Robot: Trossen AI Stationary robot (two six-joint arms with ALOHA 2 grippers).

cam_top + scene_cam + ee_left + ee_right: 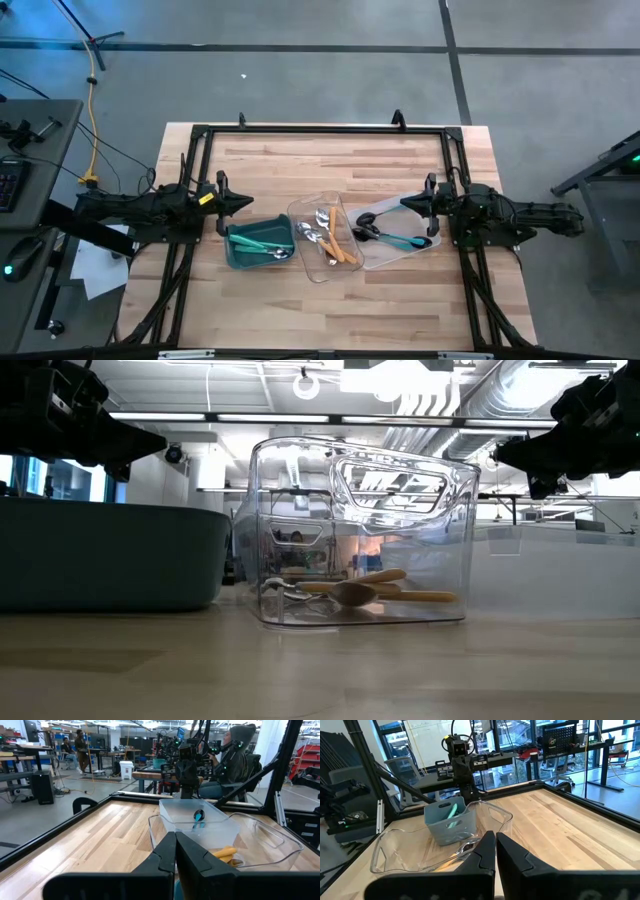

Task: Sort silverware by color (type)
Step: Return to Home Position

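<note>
Table (300, 310): black-headed spoons (395, 239), hidden in low view.

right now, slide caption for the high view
Silverware sorted into teal bin and two clear trays; left gripper, right gripper shut beside them.

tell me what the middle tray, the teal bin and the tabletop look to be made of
Middle tray: likely clear hard plastic, glossy; its walls are see-through with bright glints.
Teal bin: probably opaque plastic, matte; even colour, no shine, rounded corners.
Tabletop: wood, butcher-block style, smooth satin finish; pale glued strips with visible grain.
</note>
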